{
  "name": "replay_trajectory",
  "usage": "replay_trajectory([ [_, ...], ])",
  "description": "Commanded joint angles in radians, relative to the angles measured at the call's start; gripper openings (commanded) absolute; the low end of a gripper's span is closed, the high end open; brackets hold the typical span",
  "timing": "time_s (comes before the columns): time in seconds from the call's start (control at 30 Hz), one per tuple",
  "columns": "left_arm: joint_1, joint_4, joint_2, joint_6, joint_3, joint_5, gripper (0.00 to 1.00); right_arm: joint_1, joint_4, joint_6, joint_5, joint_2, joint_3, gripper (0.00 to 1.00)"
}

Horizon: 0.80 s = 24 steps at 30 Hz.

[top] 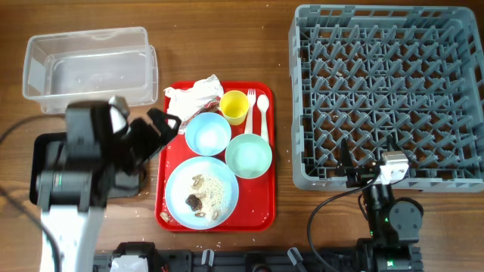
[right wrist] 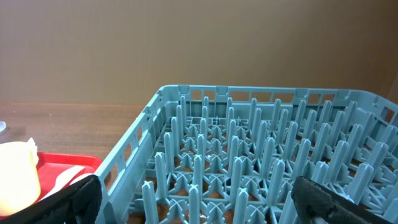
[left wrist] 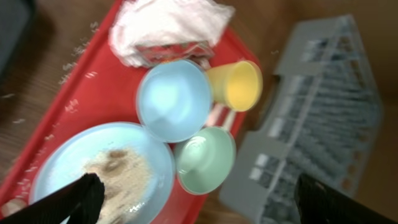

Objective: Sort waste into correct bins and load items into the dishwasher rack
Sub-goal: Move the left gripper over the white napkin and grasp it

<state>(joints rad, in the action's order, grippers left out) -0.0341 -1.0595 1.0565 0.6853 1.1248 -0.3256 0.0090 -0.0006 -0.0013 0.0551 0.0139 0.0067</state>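
Zero items loaded: rack (top: 386,91) bare, tub (top: 87,64) bare; wrapper (top: 193,96), yellow cup (top: 234,106), plate (top: 181,181) on red tray (top: 261,204) left of rack; I see both jaws released, nothing held

I see the crumpled white wrapper (top: 193,96) with red marks lying just behind the light blue bowl (top: 207,133). The yellow cup (top: 234,106) stands upright beside both. The white fork (top: 251,106) and spoon (top: 262,109) lie side by side, right of the cup. The mint green bowl (top: 248,156) sits upright against the blue plate (top: 178,185), which carries beige crumbs (top: 215,189) and brown scraps (top: 194,202). The grey rack (top: 389,91) stands far right and the clear tub (top: 89,64) far left. The black tray (top: 44,151), I think, lies in front of the tub, mostly hidden.
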Motion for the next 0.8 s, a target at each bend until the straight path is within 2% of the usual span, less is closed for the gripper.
replay_trajectory([
  [0.0,-0.058,-0.095,0.189,-0.047,0.199,0.226,0.99,0.005,0.002,0.008,0.000,0.000,-0.002,1.00],
  [0.13,-0.092,-0.093,0.320,-0.046,0.315,0.314,1.00,0.005,0.002,0.008,0.000,0.000,-0.002,1.00],
  [0.47,-0.093,0.168,0.489,-0.048,0.319,0.274,1.00,0.005,0.002,0.008,0.000,0.000,-0.002,1.00],
  [0.77,-0.130,0.296,0.719,-0.240,0.319,0.294,0.99,0.005,0.002,0.008,0.000,0.000,-0.002,1.00],
])
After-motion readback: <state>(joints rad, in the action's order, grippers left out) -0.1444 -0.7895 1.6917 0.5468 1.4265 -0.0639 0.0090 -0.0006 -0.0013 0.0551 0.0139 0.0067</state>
